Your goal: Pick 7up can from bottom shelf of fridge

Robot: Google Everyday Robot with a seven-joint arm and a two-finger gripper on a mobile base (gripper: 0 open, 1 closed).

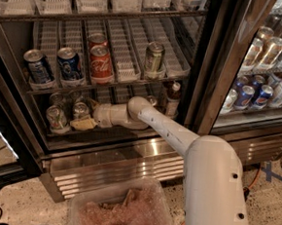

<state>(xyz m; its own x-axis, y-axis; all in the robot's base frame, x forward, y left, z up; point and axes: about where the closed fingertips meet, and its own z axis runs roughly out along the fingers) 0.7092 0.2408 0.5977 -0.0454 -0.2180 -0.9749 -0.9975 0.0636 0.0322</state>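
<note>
Several pale green-and-silver 7up cans stand at the left of the bottom shelf point(129, 134) of the open fridge point(210, 66). One 7up can point(57, 119) is at the front left, a second point(81, 110) is just right of it, and others stand dimly behind. My gripper point(84, 124) reaches in from the right on the white arm. It sits low at the front of the second can, right against it. Its jaws are still closing on the can.
A dark bottle point(171, 100) stands at the right of the bottom shelf. The shelf above holds two blue Pepsi cans point(69, 63), a red Coca-Cola can point(101, 62) and an amber can point(155, 59). A ribbed steel base point(122, 167) and a clear plastic bin point(123, 213) lie below. A second cooler point(260, 89) stands to the right.
</note>
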